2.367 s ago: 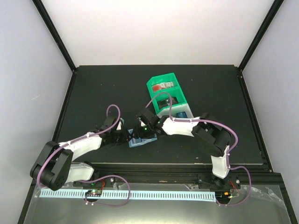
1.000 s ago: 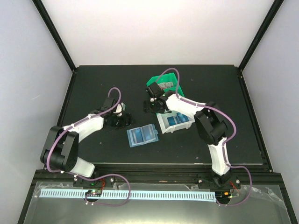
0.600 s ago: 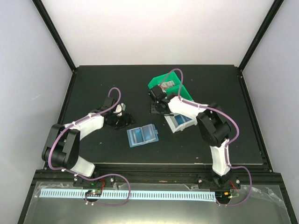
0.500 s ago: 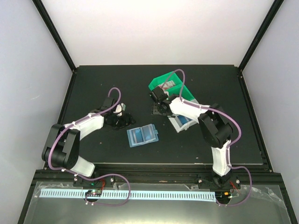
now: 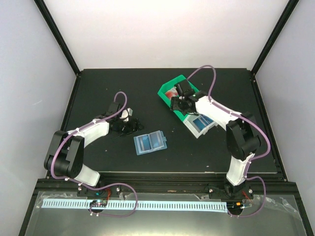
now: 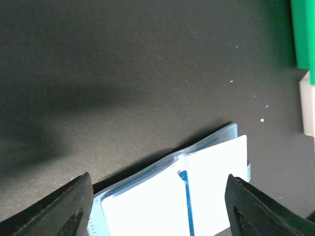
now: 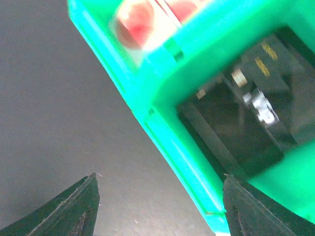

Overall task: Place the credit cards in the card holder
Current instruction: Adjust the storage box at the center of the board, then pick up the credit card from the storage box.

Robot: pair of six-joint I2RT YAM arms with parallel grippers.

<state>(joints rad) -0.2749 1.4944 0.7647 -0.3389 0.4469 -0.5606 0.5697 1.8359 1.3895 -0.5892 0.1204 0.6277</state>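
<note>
- Since the card holder (image 5: 150, 143) lies spread open and flat on the counter (image 5: 98, 88), between the two arms, its clear sleeves face up, ready to take a card from above. Something blue shows at its fold, but I cannot tell whether a card is already inside.
- The credit cards sit sorted, well apart from the holder. Red-and-white cards (image 7: 132, 22) and dark cards (image 7: 256, 93) fill neighbouring compartments of the green bin (image 7: 162, 132). Blue cards (image 5: 199, 122) lie in the white bin (image 5: 198, 133) set against it.
- The right hand (image 5: 180, 102) hovers over the green bin with jaws wide and empty, likely lining up to pick a dark card.
- The left hand (image 5: 125, 126) hangs near the holder's far-left corner, jaws apart and gripping nothing. It is probably placed there to steady the holder when a card goes in.
</note>
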